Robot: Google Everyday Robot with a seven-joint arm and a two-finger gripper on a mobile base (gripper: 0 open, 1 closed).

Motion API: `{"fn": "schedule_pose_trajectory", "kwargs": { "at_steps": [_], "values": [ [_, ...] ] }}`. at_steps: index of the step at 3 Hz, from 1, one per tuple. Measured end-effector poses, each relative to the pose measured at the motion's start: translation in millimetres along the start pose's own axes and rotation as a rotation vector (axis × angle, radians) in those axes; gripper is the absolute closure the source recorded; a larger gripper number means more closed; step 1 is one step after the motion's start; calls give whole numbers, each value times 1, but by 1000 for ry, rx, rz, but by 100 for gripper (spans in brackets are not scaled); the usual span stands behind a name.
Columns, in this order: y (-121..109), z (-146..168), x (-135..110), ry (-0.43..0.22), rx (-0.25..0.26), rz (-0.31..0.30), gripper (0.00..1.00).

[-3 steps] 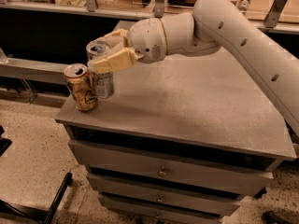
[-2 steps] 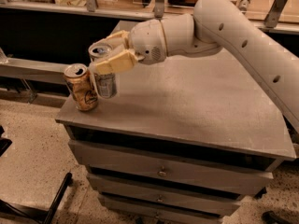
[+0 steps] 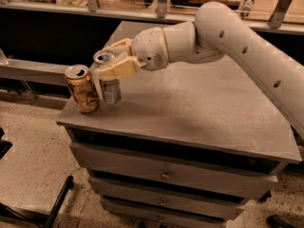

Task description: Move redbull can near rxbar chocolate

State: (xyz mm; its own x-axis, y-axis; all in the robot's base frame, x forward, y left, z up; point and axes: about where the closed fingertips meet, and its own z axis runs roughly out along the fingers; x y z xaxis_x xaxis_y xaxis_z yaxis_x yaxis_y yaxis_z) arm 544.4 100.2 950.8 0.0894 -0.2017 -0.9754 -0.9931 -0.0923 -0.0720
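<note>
Clamps redbull can [image 3: 110, 90] in gripper [image 3: 109, 64] at near-left corner of grey cabinet top [image 3: 199, 113], just right of tan-gold can [image 3: 82, 90].

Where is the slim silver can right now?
In the camera view, the redbull can is near the front-left corner of the cabinet top, close beside the tan-gold can. The gripper is closed around its upper part.
</note>
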Motion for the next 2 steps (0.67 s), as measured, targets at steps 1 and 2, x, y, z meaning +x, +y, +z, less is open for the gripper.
{"fn": "schedule_pose_trajectory", "kwargs": {
  "at_steps": [1, 2],
  "values": [
    [-3, 2, 5, 3, 8, 24, 84],
    [-6, 2, 10, -2, 17, 33, 60]
  ]
}}
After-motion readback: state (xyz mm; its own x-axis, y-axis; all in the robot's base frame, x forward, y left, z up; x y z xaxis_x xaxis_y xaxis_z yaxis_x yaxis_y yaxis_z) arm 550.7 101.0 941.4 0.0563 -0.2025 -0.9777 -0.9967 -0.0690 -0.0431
